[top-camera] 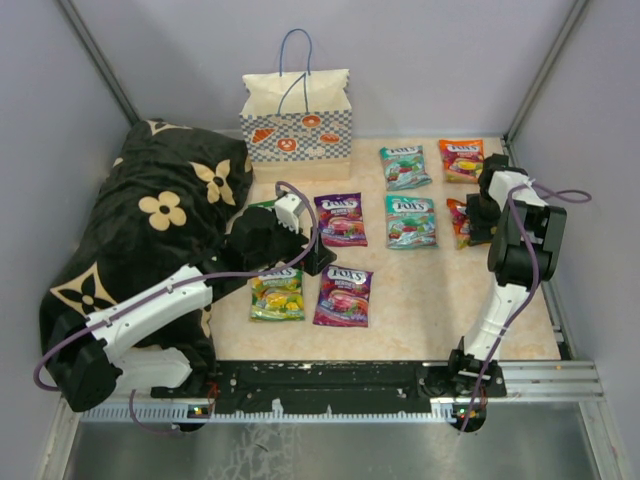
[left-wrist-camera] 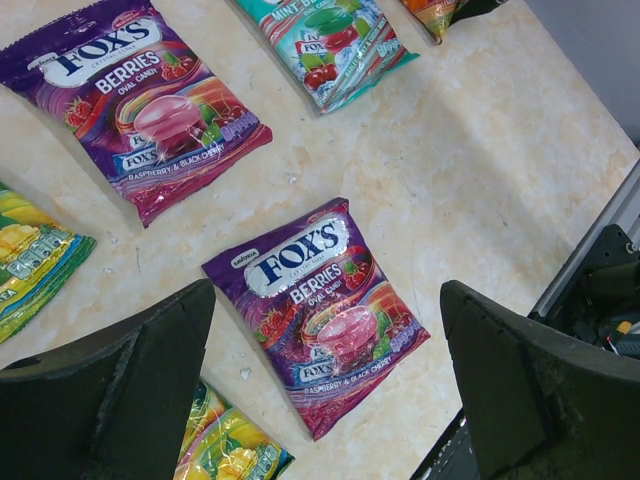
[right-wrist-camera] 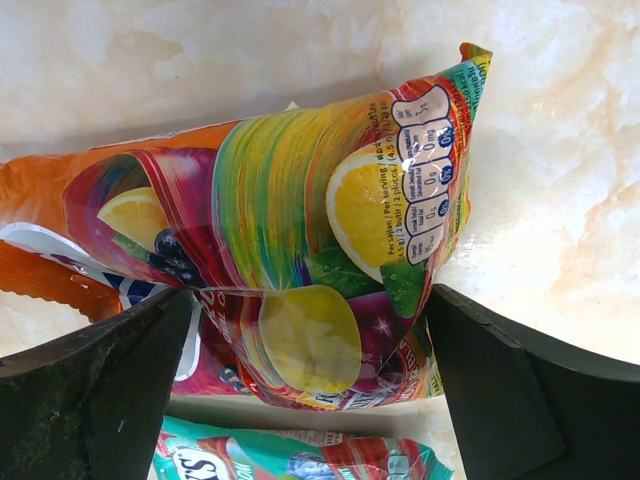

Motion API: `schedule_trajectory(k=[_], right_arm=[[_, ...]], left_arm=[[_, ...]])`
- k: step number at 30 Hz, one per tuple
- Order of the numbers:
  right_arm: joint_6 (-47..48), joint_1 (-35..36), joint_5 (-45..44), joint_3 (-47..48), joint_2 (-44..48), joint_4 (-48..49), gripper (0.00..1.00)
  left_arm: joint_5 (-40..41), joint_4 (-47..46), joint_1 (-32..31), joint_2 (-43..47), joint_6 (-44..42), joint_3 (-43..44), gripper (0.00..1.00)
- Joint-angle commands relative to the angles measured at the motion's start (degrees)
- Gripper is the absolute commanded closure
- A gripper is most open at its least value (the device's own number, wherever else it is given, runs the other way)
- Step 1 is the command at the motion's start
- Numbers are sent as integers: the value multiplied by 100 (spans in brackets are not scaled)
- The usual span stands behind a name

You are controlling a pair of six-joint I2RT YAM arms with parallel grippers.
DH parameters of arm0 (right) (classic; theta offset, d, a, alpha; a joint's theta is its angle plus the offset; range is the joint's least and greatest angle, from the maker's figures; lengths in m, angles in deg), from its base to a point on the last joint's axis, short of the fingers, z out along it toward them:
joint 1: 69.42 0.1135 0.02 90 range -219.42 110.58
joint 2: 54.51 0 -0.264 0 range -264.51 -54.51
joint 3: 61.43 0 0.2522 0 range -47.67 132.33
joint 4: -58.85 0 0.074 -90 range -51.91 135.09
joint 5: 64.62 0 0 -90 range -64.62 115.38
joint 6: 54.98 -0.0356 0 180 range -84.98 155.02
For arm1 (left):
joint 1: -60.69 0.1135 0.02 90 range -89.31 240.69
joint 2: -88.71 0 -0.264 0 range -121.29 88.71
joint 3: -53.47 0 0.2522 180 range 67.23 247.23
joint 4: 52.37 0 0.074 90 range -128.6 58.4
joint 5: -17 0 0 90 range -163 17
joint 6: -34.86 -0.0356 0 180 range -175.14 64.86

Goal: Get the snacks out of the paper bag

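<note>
Room ample around left gripper [left-wrist-camera: 328, 290], spread wide above purple packet [left-wrist-camera: 315, 320]; right gripper [right-wrist-camera: 310, 300] spread astride orange packet [right-wrist-camera: 290, 190] near table [top-camera: 430, 310] edge.

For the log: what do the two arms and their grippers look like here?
The left arm and right arm have white tubular links with black joint housings and black bases. A thin purple cable runs along each. The left gripper and right gripper have broad, matte black, wedge-shaped fingers. No markings are visible.

Purple packet [left-wrist-camera: 315, 310], blue-checkered cream bag [top-camera: 296, 120].
</note>
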Motion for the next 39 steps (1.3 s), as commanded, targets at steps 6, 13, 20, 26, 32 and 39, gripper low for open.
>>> schedule_trajectory(k=[6, 13, 20, 26, 32, 39], right_arm=[[-595, 21, 125, -69, 245, -721, 1], [-666, 20, -107, 515, 1173, -1293, 1], [-293, 32, -208, 1304, 1494, -1528, 1], [3604, 717, 1284, 1456, 1313, 1383, 3], [5334, 1284, 2390, 1608, 828, 3366, 1], [6533, 1523, 2307, 3447, -897, 3147, 1]], left_arm=[[-15, -15, 23, -11, 27, 73, 1], [-25, 46, 24, -13, 25, 172, 1], [-112, 50, 31, -150, 27, 257, 1], [-153, 18, 32, -218, 55, 297, 1], [-154, 43, 35, -266, 109, 300, 1], [-125, 122, 34, -390, 160, 367, 1]])
